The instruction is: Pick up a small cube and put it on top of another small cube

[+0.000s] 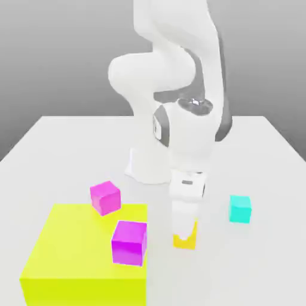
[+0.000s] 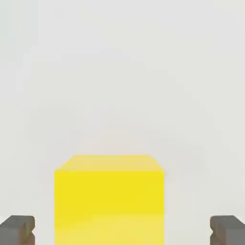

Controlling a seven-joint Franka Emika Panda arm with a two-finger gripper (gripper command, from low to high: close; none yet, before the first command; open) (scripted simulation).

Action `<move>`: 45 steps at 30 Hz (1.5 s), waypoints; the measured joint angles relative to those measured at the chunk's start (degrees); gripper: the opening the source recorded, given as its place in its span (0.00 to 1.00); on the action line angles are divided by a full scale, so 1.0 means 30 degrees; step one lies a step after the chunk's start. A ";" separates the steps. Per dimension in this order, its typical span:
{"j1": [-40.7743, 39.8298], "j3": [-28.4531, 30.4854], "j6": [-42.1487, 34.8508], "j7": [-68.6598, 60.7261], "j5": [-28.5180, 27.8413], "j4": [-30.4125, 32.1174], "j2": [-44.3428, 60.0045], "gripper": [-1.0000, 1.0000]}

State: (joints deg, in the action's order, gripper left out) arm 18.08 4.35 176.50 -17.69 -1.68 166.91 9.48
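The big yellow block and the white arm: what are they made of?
The yellow block looks like matte plastic or painted wood: flat, even colour without grain. The arm seems smooth, coated plastic or metal, judging by its rounded white shells.

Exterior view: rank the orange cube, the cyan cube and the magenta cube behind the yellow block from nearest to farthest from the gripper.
1. Orange cube: right at the gripper.
2. Cyan cube: off to the exterior view's right.
3. Magenta cube: farthest, on the exterior view's left.
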 joint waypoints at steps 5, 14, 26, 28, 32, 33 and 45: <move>-0.1192 -0.1193 0.1102 -0.0247 0.0211 -0.0155 0.1295 0.00; -0.0130 0.0058 -0.0490 0.0527 -0.0716 0.0067 -0.0525 0.00; -0.0808 0.0726 -0.6799 0.1769 0.0178 -0.1685 -0.5126 0.00; -0.1270 0.0994 -0.8203 0.2730 0.0143 -0.2878 -0.5364 0.00; -0.2273 0.1553 -1.1009 0.4691 0.0029 -0.5284 -0.5788 0.00; -0.2530 0.1704 -1.1700 0.5178 -0.0003 -0.5883 -0.5884 0.00; -0.3730 0.2563 -1.1801 0.7100 0.0387 -0.7772 -0.3977 1.00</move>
